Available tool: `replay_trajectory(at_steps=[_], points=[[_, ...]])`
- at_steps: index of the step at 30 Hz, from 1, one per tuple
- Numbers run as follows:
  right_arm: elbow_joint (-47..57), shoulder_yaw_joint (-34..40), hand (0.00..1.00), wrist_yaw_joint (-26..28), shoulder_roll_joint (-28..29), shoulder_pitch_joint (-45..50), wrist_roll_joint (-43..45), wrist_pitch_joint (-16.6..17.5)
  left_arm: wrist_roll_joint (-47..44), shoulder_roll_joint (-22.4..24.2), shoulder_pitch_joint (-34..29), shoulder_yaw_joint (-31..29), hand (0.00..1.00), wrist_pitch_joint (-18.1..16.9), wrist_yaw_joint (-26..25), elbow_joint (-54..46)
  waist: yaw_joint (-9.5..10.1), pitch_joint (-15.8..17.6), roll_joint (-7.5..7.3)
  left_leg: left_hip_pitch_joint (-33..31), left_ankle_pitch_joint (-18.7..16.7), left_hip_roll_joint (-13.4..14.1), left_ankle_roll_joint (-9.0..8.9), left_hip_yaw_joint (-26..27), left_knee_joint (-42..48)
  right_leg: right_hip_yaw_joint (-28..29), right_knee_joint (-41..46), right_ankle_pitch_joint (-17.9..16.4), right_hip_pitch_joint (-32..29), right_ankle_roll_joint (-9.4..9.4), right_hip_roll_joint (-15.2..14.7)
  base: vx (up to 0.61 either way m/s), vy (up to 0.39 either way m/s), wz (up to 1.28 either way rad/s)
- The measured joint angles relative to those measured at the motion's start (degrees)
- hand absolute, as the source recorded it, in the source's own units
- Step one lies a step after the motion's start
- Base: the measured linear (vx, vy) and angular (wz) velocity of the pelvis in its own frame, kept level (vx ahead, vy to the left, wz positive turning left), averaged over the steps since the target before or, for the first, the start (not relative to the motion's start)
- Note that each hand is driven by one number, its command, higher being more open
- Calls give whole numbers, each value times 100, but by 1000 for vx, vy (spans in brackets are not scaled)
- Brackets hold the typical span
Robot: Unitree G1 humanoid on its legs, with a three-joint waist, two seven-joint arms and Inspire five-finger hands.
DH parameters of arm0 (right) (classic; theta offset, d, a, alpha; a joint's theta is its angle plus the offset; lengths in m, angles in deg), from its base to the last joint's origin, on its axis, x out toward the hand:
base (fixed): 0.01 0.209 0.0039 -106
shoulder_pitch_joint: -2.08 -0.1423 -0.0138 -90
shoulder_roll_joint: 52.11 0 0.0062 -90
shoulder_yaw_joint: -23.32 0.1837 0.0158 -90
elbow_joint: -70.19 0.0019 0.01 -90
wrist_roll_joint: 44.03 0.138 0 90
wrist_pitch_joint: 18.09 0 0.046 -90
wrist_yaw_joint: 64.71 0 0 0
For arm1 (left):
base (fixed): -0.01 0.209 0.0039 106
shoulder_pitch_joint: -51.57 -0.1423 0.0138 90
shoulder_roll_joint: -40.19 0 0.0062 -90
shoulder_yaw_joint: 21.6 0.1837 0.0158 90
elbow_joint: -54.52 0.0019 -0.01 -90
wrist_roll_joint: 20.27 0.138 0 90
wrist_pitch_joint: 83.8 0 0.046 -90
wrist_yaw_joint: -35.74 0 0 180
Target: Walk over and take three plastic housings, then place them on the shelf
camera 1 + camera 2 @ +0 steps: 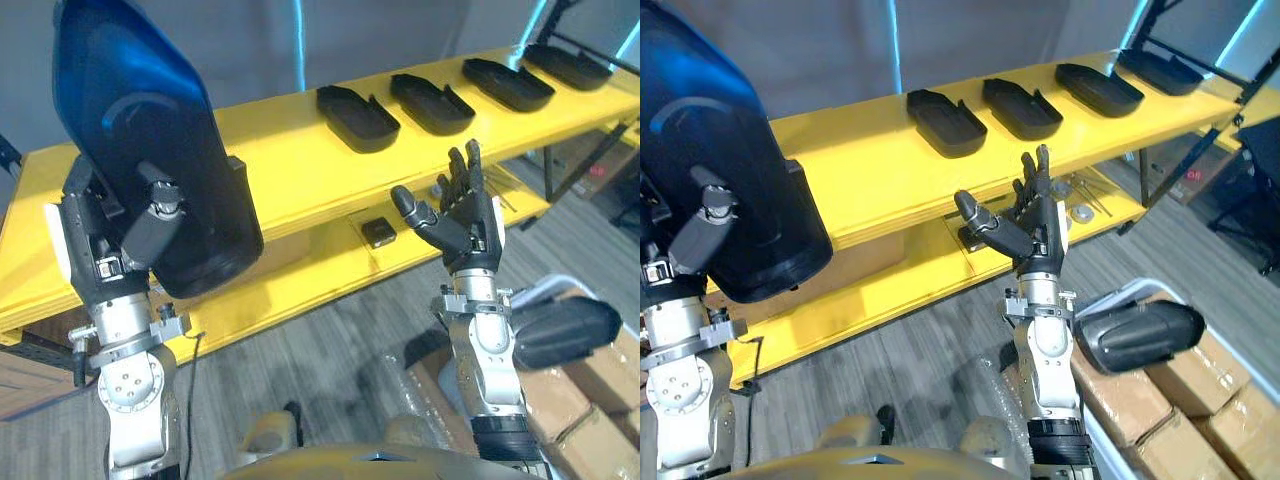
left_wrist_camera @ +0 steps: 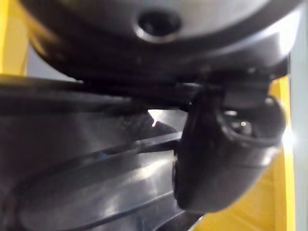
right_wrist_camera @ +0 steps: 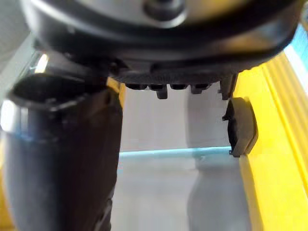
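My left hand [image 1: 150,228] holds a large black plastic housing [image 1: 150,130] upright at the left, in front of the yellow shelf [image 1: 280,150]. Its thumb [image 2: 226,154] is curled against the housing's shiny surface [image 2: 86,163]. Several more black housings lie in a row on the shelf's top board, the nearest one [image 1: 357,117] in the middle. My right hand [image 1: 465,215] stands open in front of the shelf, fingers straight up, thumb [image 3: 62,159] out, holding nothing. Another black housing [image 1: 565,330] lies at the lower right beside my right forearm.
The shelf's lower board carries a small dark block [image 1: 379,233] and some metal parts [image 1: 1080,210]. Cardboard boxes [image 1: 600,390] are stacked at the lower right. The left half of the top board is bare yellow.
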Motion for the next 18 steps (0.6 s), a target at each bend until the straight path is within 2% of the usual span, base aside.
replay_trajectory(at_steps=[1,2,3,4,5,6,7,8,9,11,12,15,18], points=[[155,12,100,40,-44,-4,6,4,0,3,70,3,0,1,-32,102,-20,4,42,17,-14,43,-43,-106,-13,229,-382,19,-243,25,145,204,-95,56],[239,14,100,58,-65,-3,6,5,2,12,80,8,0,3,-49,143,-26,-12,18,28,-5,75,-93,-123,-3,346,-568,58,-335,59,199,206,-123,54],[402,-4,100,93,-103,1,9,6,3,39,20,21,0,16,-108,171,1,-8,27,87,-62,105,-232,-193,29,484,-1121,333,-385,86,237,229,-175,56],[553,-64,100,104,-107,4,17,10,-2,32,-98,81,0,18,-167,155,1,-71,-90,130,-190,42,-399,-284,105,479,-1703,1072,-323,88,177,247,-214,54],[627,-108,100,104,-97,4,31,11,-5,19,-152,91,0,19,-184,138,24,-123,-212,159,-263,-27,-457,-323,125,446,-1845,1569,-295,129,94,209,-241,53],[692,-169,100,108,-193,-13,70,32,-13,185,-217,149,0,32,-203,162,59,-166,-126,186,-389,45,-544,-427,186,275,-1852,1463,-173,484,99,204,-270,53],[815,-224,100,89,-287,-8,71,32,-13,442,-389,279,0,89,-214,85,100,-284,80,174,-461,335,-643,-381,219,19,-2104,1438,40,404,315,276,-346,60],[970,-225,100,82,-363,-10,74,31,-21,586,-487,400,0,103,-198,25,165,-370,195,198,-439,551,-661,-279,130,-170,-2289,1450,184,312,457,256,-303,59],[1069,-225,100,82,-366,-10,74,31,-22,634,-514,441,0,115,-185,-2,164,-396,226,213,-400,644,-676,-134,76,-265,-2335,1432,243,276,508,216,-249,62],[1415,-174,100,82,-371,-9,75,34,-25,676,-579,546,0,118,-142,-66,152,-416,228,289,-172,860,-682,517,-98,-589,-2383,1355,436,155,528,117,-153,72],[1567,-131,100,78,-375,-14,70,68,-29,676,-572,575,0,117,-86,-71,163,-414,224,259,-108,914,-613,841,-82,-750,-2428,1342,535,137,511,79,-106,62],[1658,34,100,-10,-381,-15,62,237,-85,673,-550,683,0,117,99,-69,137,-450,157,158,9,911,-488,1367,-82,-1157,-2657,1351,784,151,379,36,-26,76],[1659,203,100,-225,-367,-19,47,262,-2,642,-514,818,0,115,217,-47,234,-463,116,169,77,792,-514,1535,-136,-1273,-2810,1425,930,268,261,-27,80,40]])
